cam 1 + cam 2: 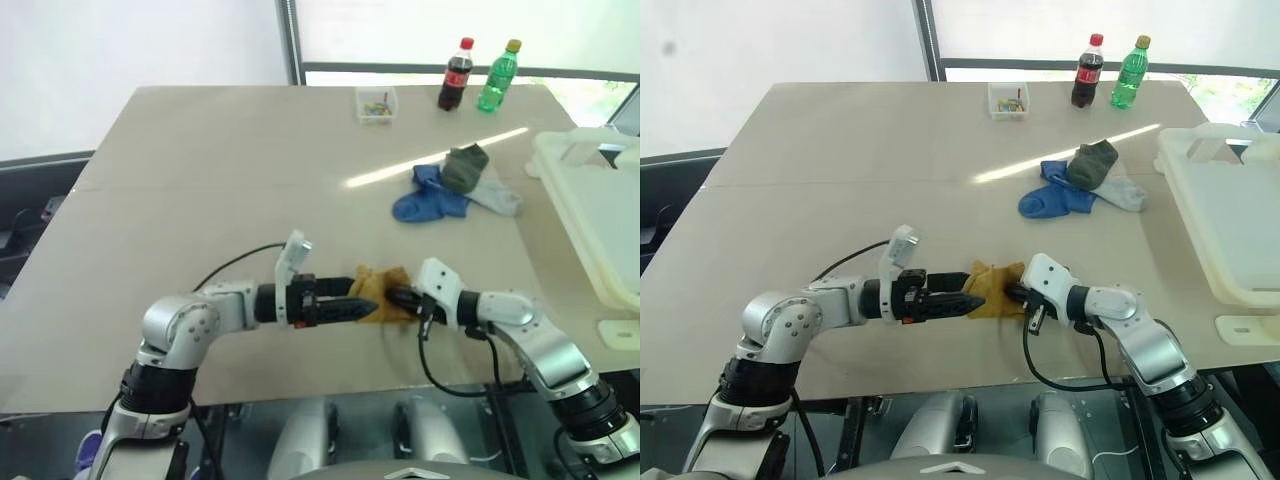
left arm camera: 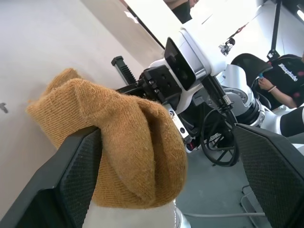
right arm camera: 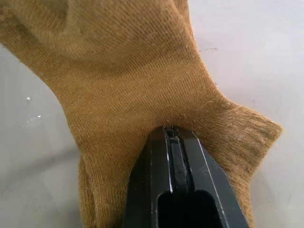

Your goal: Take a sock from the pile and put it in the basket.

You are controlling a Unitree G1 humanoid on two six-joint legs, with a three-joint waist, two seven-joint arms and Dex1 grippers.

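Observation:
A mustard-yellow sock hangs just above the table's front part, pinched at its middle by my right gripper, which is shut on it. My left gripper reaches in level from the left and stands open. The sock sits between its two wide-apart fingers and rests against one pad. The pile of blue, olive-grey and light grey socks lies farther back on the right. The cream-white basket stands at the table's right edge.
A cola bottle and a green bottle stand at the far edge. A small clear box sits to their left. The broad beige table stretches to the left and back.

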